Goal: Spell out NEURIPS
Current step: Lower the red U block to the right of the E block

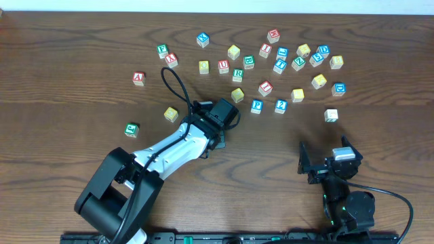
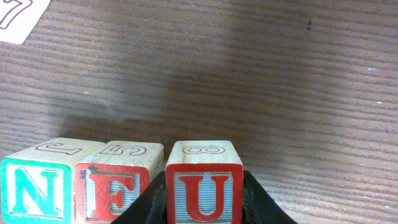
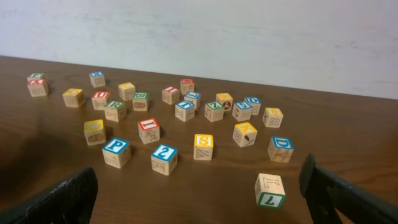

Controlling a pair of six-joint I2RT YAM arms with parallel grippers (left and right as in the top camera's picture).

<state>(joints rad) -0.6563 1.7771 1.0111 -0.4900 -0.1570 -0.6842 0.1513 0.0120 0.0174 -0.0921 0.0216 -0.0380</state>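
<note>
Red U cube (image 2: 204, 186), square pale wood, bottom centre, pinched by left gripper (image 2: 204, 204) | red E cube (image 2: 115, 186), green N cube (image 2: 34, 190) rowed lower left | grained brown table (image 2: 280, 93) | right gripper (image 3: 199, 202) spread wide, empty | blue P cube (image 3: 116, 151), yellow S cube (image 3: 203, 146) mid-frame.

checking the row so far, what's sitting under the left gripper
In the wrist view the left gripper clasps the red U cube, which sits beside the red E cube and green N cube. Overhead, the gripper covers all three, so none shows there.
</note>
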